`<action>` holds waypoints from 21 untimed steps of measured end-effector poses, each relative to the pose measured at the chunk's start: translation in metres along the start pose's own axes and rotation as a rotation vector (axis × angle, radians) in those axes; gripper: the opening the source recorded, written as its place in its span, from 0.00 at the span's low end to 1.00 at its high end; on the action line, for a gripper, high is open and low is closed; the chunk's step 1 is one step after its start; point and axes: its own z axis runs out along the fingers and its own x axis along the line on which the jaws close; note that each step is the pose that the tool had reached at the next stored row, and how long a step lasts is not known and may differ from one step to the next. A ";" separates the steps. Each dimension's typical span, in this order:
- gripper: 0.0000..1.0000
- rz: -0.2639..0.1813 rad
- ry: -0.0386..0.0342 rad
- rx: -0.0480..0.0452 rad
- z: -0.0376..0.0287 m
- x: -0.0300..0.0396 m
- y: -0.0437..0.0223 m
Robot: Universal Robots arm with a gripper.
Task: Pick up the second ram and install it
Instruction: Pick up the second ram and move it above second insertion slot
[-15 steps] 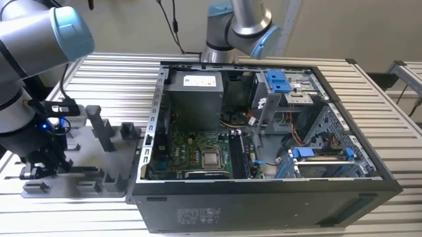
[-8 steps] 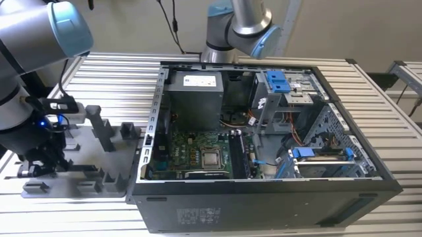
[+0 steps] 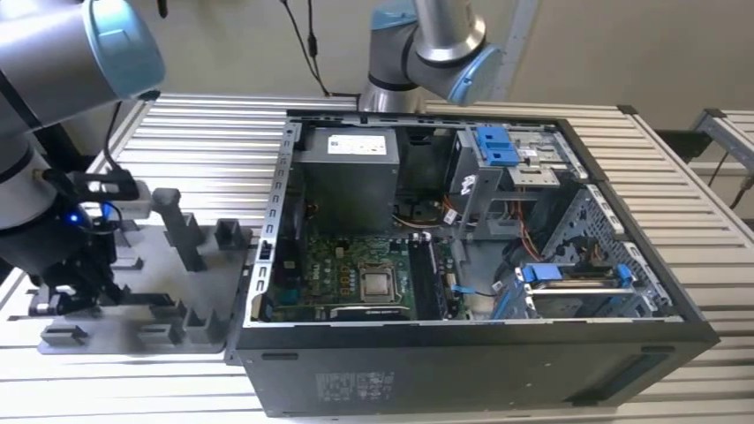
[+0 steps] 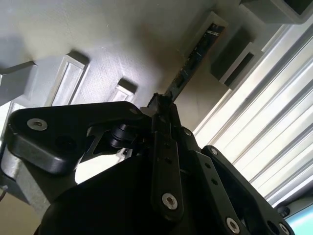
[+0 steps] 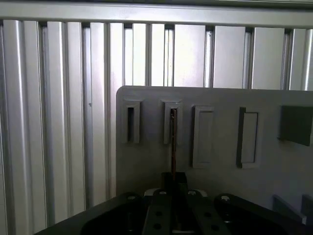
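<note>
Scene: An open computer case [image 3: 471, 380] lies on a ribbed metal table [image 3: 200, 124]. On the exterior view's left, the robot arm reaches down to a grey holder [image 3: 165, 340] just beside the case.

Ram location: The ram [image 5: 172, 142] stands in a slot of the holder and shows as a thin dark strip in both wrist views. The neighbouring slot [image 5: 131, 122] is empty.

Gripper: The gripper [image 5: 173, 177] sits directly over the ram. Its fingers [image 4: 161, 122] are drawn narrow and appear to pinch the stick's upper edge between them.

Step in hand: This looks like the grasp at the holder — the ram is held but not yet lifted out of its slot.

Doing it well: The pinch should press squarely on the two flat faces, centred on the stick. The pull should go straight out along the slot walls with no twist, because a thin board can bind or flex if it is levered.

Long axis: The ram stands on its long edge. Its length runs along the slot, parallel to the other slots and to the table's ribs.

Facing: The thin top edge faces the fingers and the opposite edge is buried in the holder. Which flat face carries the chips is hard to tell.

Case interior: The motherboard [image 3: 353, 274] lies exposed — whether a stick is already seated there is too small to tell.
</note>
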 end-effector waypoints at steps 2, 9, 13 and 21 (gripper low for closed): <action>0.15 0.000 0.0000 0.0000 -0.0013 -0.0001 0.0000; 0.15 0.000 0.0000 0.0000 -0.0071 -0.0003 -0.0002; 0.15 0.000 0.0000 0.0000 -0.0105 -0.0005 -0.0003; 0.15 0.000 -0.0001 0.0001 -0.0184 -0.0009 -0.0005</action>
